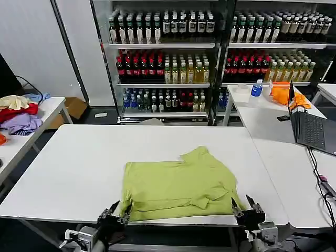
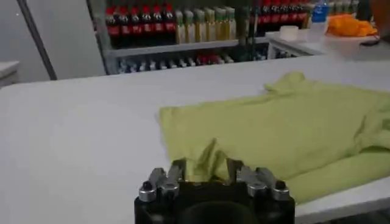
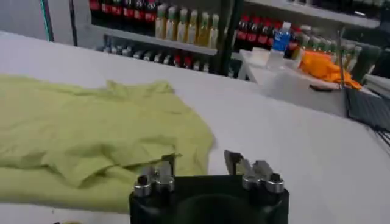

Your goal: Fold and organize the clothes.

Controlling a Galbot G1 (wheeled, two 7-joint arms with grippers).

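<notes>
My T-shirt [image 1: 178,184] lay folded at the table's [image 1: 73,173] near edge, long axis running nine to three o'clock, its neckline hidden. My left gripper [image 1: 116,212] sat at its seven o'clock corner, my right gripper [image 1: 245,206] at its five o'clock corner, both spread wide, holding nothing. Bottle [image 1: 163,21] labels were unreadable.

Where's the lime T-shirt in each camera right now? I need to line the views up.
Head view: the lime T-shirt lies on the white table's near half, between both grippers.
Left wrist view: T-shirt spreads beyond the left gripper.
Right wrist view: T-shirt spreads beside the right gripper.
Shared landmark: the orange cloth.
</notes>
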